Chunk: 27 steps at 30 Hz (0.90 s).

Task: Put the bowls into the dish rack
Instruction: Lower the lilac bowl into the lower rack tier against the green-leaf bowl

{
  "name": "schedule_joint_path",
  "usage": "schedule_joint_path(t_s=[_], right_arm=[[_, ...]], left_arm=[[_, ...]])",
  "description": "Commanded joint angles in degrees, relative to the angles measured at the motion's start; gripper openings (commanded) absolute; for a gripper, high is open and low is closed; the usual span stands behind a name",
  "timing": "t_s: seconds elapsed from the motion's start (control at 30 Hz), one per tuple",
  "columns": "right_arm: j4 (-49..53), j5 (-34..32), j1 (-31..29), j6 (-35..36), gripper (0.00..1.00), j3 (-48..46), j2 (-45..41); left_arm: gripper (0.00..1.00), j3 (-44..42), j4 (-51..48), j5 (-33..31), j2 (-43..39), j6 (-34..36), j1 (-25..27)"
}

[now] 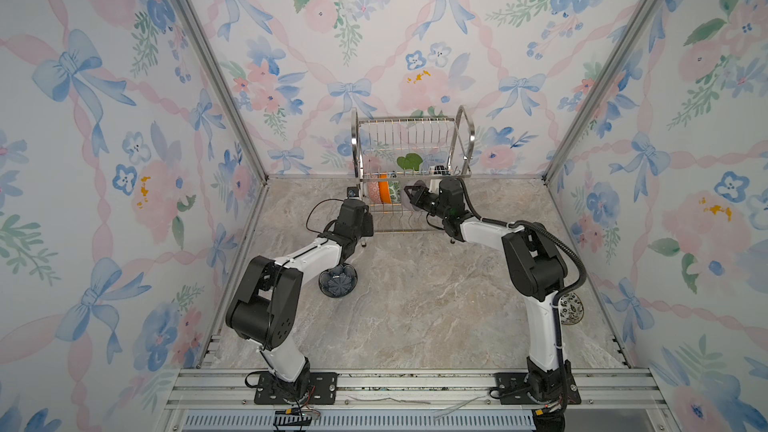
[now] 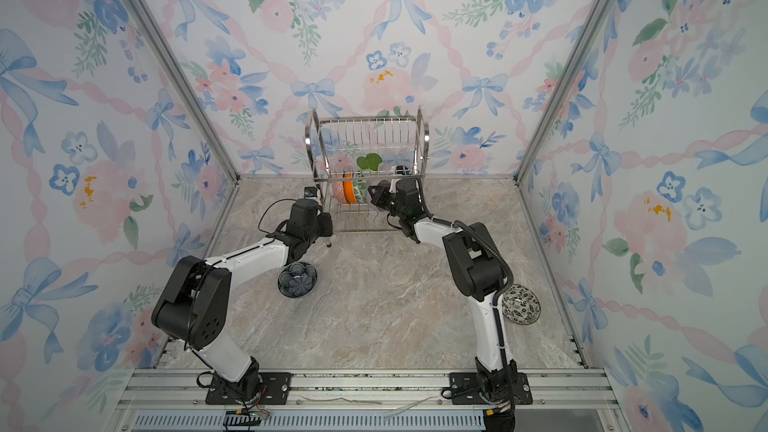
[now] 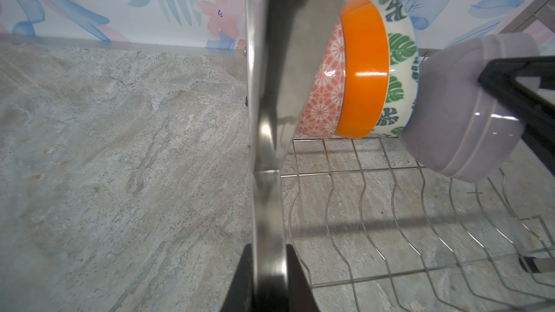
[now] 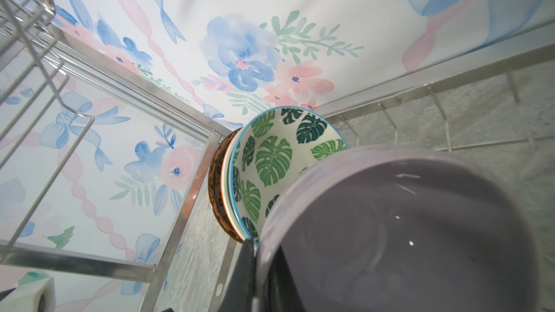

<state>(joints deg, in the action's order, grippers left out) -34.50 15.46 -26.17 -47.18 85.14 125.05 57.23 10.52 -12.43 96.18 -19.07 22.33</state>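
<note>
The steel dish rack (image 1: 411, 135) (image 2: 370, 135) stands at the back wall. On its lower tier a pink-patterned bowl (image 3: 322, 97), an orange bowl (image 3: 363, 67) and a green leaf-print bowl (image 3: 401, 52) (image 4: 270, 160) stand on edge, side by side. My right gripper (image 1: 409, 194) (image 4: 261, 253) is shut on the rim of a lilac bowl (image 3: 456, 109) (image 4: 405, 235), held tilted just beside the leaf-print bowl. My left gripper (image 3: 269, 253) (image 1: 369, 222) is shut on the rack's flat side frame (image 3: 264, 115). A dark blue bowl (image 1: 337, 280) (image 2: 297, 279) sits on the table by the left arm.
A black-and-white floral bowl (image 2: 520, 304) lies on the table at the right, partly hidden behind the right arm in a top view. A green leaf-shaped item (image 1: 409, 161) shows at the rack's upper tier. Wavy wire slots (image 3: 375, 220) lie bare in front of the stacked bowls.
</note>
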Motion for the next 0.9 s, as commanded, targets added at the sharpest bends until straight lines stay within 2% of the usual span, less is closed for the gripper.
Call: schedule_joint_path(t_s=[0.0, 0.3, 0.67, 0.87], right_arm=[[-9.0, 1.7, 0.8, -1.2, 0.0, 2.9, 1.3], [-17.0, 3.4, 2.4, -4.5, 0.0, 5.5, 6.4], [-17.1, 5.8, 3.2, -5.2, 0.0, 10.7, 10.6], [-16.7, 9.7, 4.0, -6.6, 0.0, 14.0, 13.6]], left_arm=[[0.0, 0.6, -3.1, 1.3, 1.7, 1.5, 0.4], [0.0, 0.9, -3.3, 1.3, 2.1, 2.3, 0.8], [0.0, 1.2, -3.7, 0.8, 2.4, 3.3, 1.2], [0.0, 1.4, -3.9, 0.9, 2.7, 3.4, 1.2]])
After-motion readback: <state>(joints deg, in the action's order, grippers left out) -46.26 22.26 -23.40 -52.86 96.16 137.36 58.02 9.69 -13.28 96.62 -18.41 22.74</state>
